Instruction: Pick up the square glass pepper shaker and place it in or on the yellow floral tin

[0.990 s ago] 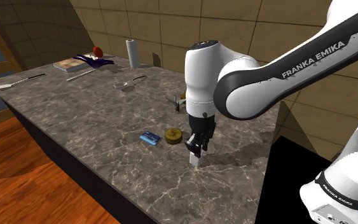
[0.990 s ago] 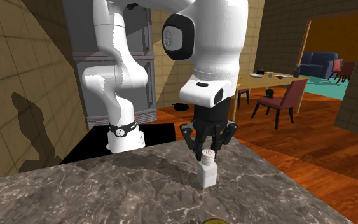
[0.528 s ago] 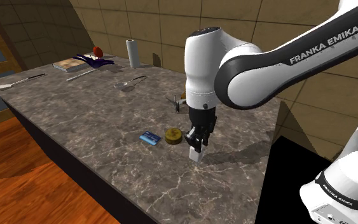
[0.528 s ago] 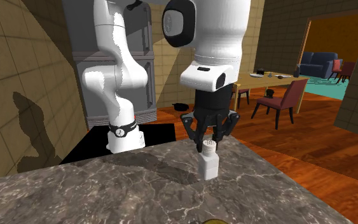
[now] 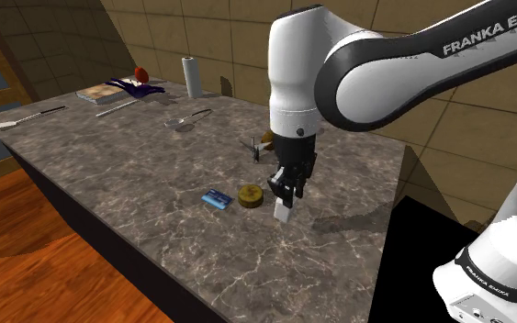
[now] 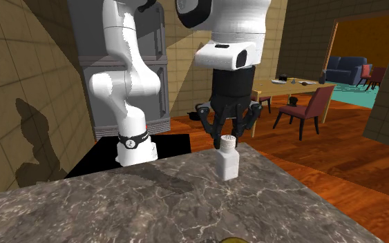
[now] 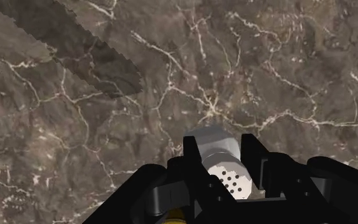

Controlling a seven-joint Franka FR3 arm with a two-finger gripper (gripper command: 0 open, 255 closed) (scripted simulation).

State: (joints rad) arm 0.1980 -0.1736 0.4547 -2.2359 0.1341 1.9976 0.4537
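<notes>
Marbled dark counter (image 5: 137, 156) underneath; clasped by its perforated cap in the gripper (image 5: 286, 191), a white square shaker (image 5: 284, 213); black fingers (image 7: 250, 156) set at a narrow gap, pressing the cap from both sides; hanging upright, base seemingly just off the marble, shadow thrown toward the shoulder view's right; just beside it, at that view's left, the round yellowish tin (image 5: 250, 194), not touching; next to the tin, further left, a small blue item (image 5: 216, 197); far across the counter, a white roll (image 5: 190, 75) standing near the wall.
</notes>
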